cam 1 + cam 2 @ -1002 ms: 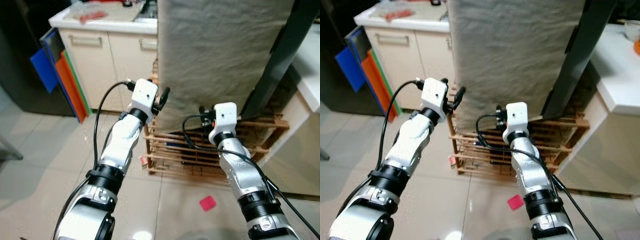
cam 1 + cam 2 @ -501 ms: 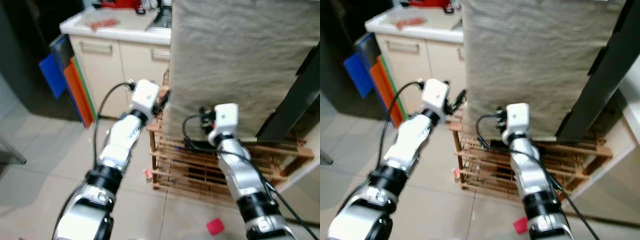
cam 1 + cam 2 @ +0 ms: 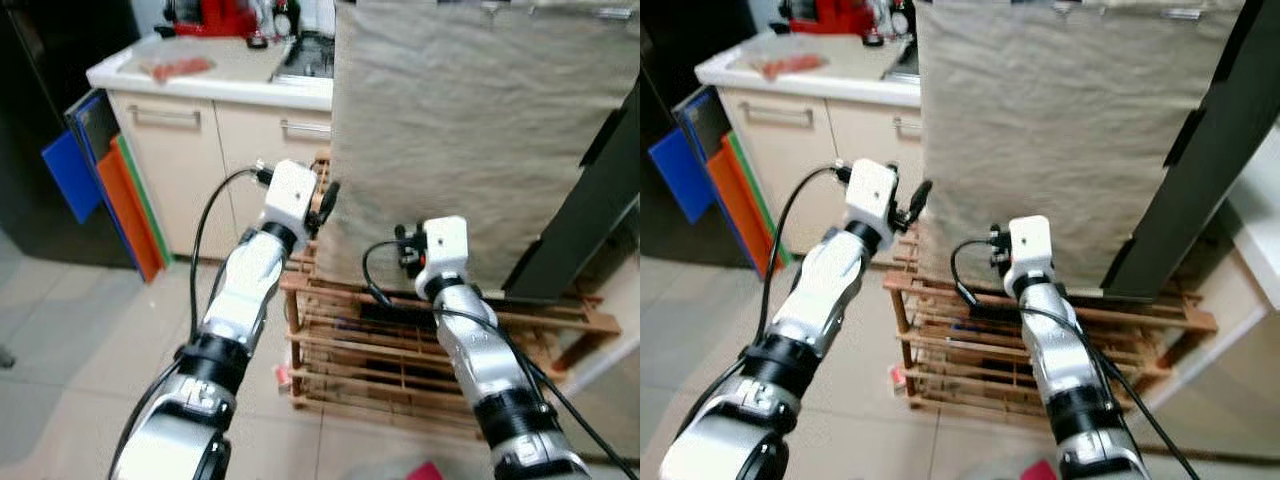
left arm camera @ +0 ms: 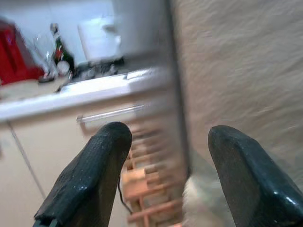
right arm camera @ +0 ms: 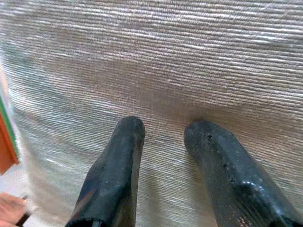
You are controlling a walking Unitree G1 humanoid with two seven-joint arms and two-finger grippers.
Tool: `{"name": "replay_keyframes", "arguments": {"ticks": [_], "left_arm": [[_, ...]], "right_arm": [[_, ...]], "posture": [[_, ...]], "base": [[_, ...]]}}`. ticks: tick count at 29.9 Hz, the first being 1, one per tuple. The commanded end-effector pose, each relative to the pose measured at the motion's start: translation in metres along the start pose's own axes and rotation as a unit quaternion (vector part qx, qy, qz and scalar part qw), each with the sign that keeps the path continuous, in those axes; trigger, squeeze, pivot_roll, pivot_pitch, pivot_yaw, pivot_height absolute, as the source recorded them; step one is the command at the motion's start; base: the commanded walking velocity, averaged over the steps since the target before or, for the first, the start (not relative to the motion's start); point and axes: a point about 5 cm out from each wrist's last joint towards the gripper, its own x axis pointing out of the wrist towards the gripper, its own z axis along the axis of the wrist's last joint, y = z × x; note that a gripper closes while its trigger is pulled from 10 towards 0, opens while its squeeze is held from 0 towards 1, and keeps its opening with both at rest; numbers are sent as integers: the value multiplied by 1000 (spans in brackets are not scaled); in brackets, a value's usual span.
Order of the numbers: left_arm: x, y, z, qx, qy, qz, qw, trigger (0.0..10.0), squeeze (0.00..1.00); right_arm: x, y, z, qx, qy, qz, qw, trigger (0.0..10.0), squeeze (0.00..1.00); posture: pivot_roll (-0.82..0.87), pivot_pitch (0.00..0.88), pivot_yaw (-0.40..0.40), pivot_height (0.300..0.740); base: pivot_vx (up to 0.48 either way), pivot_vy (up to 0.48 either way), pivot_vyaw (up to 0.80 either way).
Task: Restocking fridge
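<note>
No brand, label or legible writing is to be made out on the tall upright block draped in grey-beige cloth (image 3: 470, 150), which is stood with its long axis vertical on a low wooden slatted rack (image 3: 400, 340), beside the cream kitchen cabinet (image 3: 200, 160). The left gripper (image 4: 165, 146) is held with its fingers spread apart at the cloth's near edge, and through its wrist view a worktop with a red appliance (image 4: 14, 59) and a dark bottle (image 4: 60, 53) is shown behind. The right gripper (image 5: 163, 137) is pointed straight at the cloth's ribbed weave, its fingers slightly apart with nothing between them.
</note>
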Motion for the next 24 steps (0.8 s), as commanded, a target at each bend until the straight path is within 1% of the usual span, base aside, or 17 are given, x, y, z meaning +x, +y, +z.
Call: {"name": "replay_keyframes", "arguments": {"ticks": [1,5,7,13,17,24], "left_arm": [[4,-6,6,-4,-8,3,1000,10000,0],[3,-9,6,-13,-3,10,1000,10000,0],[1,-11,3,-22,5,5,1000,10000,0],[0,-12,0,-30,13,2,999,10000,0],[3,-12,0,-44,20,-8,999,10000,0],[4,-12,1,-51,19,-10,998,10000,0]], "right_arm": [[5,-11,14,-4,-23,-19,1000,10000,0],[4,-12,12,-8,-19,-15,1000,10000,0],[3,-13,11,-8,-16,-17,1000,10000,0],[2,-13,9,-7,-14,-19,1000,10000,0],[-1,-14,7,-6,-12,-21,1000,10000,0],[-3,-14,5,-4,-10,-23,1000,10000,0]], "posture": [[-29,0,-24,740],[-29,0,-22,740],[-33,0,-18,740],[-43,0,-13,740],[-64,0,-11,740],[-63,0,-11,740]], "base": [[0,0,0],[0,0,0],[0,0,0],[0,0,0],[-315,0,0],[-311,0,0]]}}
